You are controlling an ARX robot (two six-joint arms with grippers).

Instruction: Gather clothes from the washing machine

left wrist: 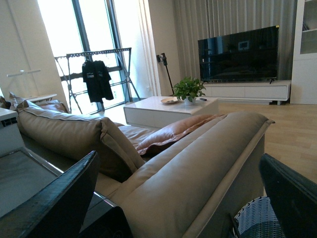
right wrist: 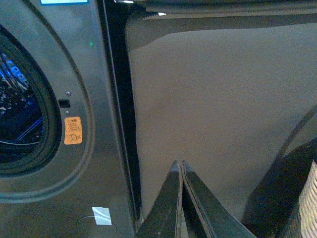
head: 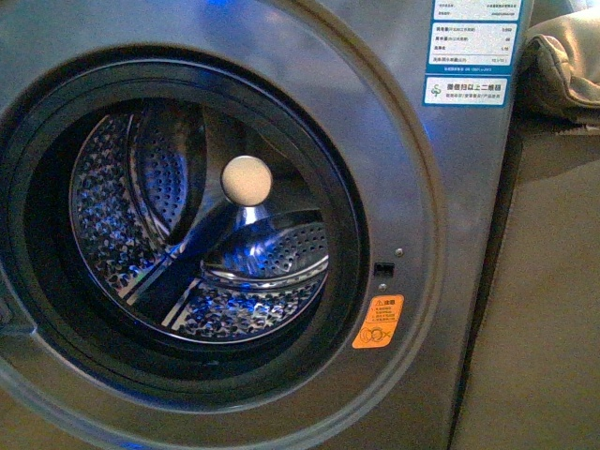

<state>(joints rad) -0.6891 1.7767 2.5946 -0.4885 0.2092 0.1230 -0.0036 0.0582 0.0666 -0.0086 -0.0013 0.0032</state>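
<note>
The washing machine (head: 441, 187) fills the front view, a dark grey front-loader with its round porthole open onto the perforated steel drum (head: 216, 253). The drum is lit blue, with a pale round knob (head: 246, 180) at its middle. No clothes show in the drum. Neither gripper appears in the front view. My left gripper (left wrist: 178, 158) is open and holds nothing; it points over the back of a beige sofa (left wrist: 198, 163), away from the machine. My right gripper (right wrist: 179, 164) is shut and empty. It sits beside the washing machine (right wrist: 94, 148), in front of a beige panel.
An orange warning sticker (head: 378, 322) sits to the right of the porthole. A grey-and-white woven basket (left wrist: 257, 220) stands by the sofa's end; its rim (right wrist: 307, 208) also shows close to my right gripper. The beige sofa side (right wrist: 223, 99) stands right of the machine.
</note>
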